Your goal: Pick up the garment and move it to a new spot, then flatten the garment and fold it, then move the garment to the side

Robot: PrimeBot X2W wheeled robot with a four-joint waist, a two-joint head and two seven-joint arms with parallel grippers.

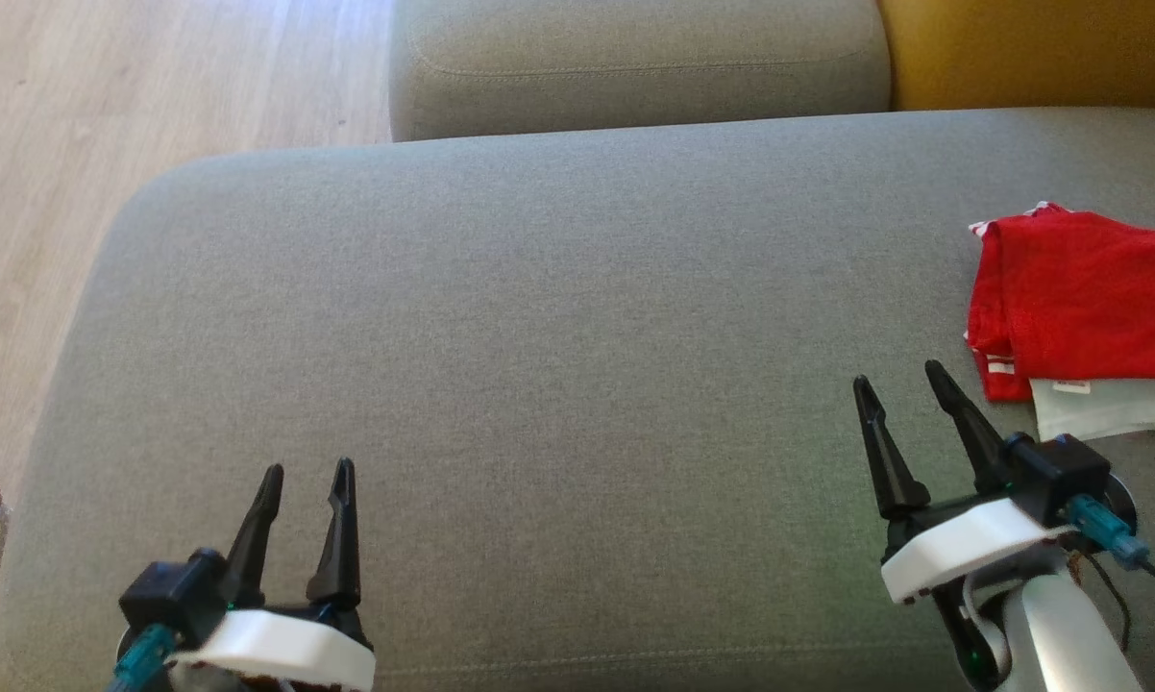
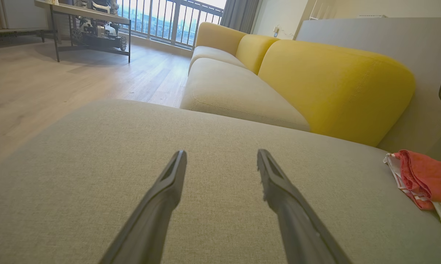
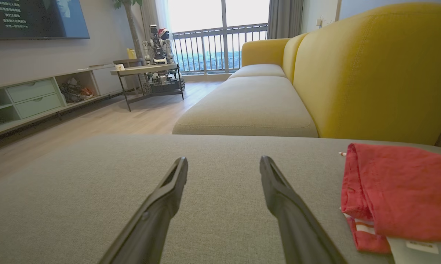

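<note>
Two robot pincers hover low over a grey sofa cushion (image 1: 539,317). At the near left, the left gripper (image 1: 308,468) stands with its dark fingers spread wide and nothing between them. At the near right, the right gripper (image 1: 896,375) is likewise wide open and empty. Just beyond it and to its right lies the red garment (image 1: 1087,288), folded into a compact bundle on the cushion's right side, with a pale layer showing under its near edge; it is close to the right fingers but apart from them. Farther back sit a second grey seat cushion (image 1: 635,67) and a yellow backrest (image 1: 1039,48), with pale wood floor (image 1: 107,115) to the left. A low table (image 3: 147,69) stands by the balcony railing (image 3: 220,47).
</note>
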